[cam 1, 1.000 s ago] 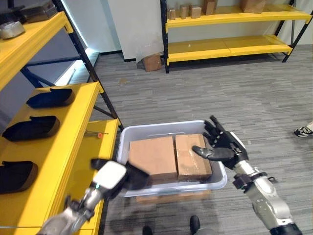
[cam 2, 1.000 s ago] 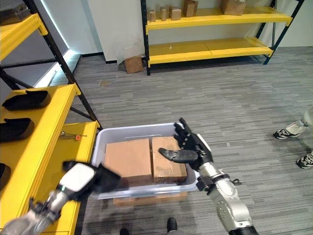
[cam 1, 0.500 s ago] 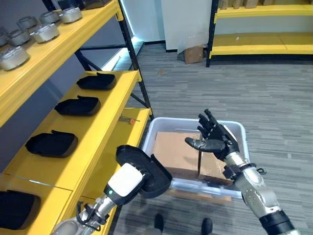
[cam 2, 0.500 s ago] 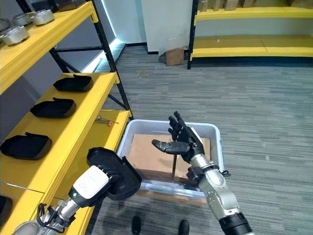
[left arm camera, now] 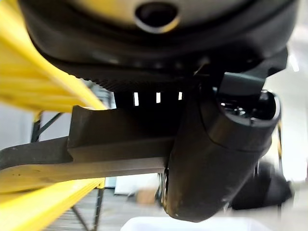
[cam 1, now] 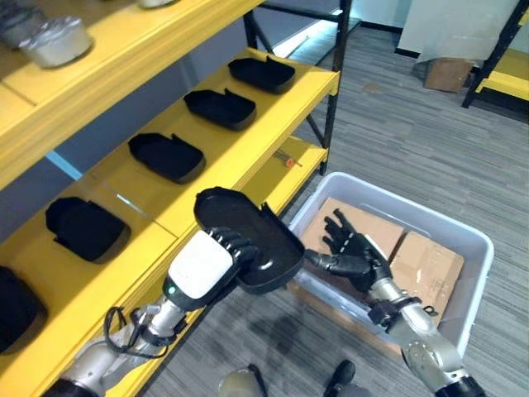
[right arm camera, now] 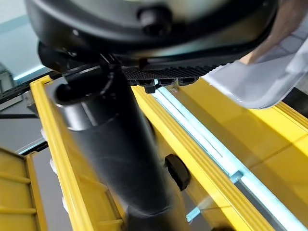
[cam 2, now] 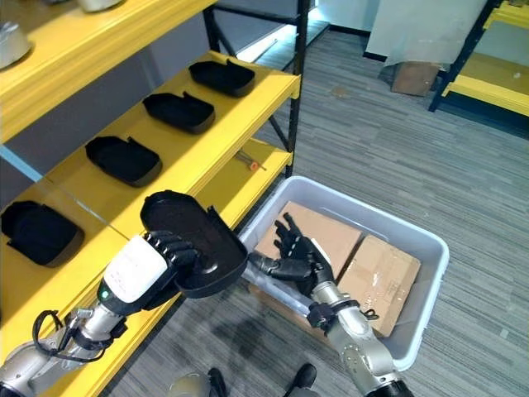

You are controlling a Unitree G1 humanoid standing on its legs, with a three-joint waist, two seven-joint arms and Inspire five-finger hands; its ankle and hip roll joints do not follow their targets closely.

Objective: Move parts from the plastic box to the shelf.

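Currently the left robot hand (cam 1: 216, 258) grips the black part (cam 1: 248, 240), held beside the yellow shelf (cam 1: 157, 203), long axis across its edge; right robot hand (cam 1: 351, 252) hovers open over the plastic box (cam 1: 463, 240).

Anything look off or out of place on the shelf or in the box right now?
One small thing: a screwdriver-like tool with an orange handle lies loose on the lower shelf. The black parts sit in a neat row; the box holds cardboard.

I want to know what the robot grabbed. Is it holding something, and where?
The left hand grips a black moulded plastic part by its near edge. The right hand is open, holding nothing.
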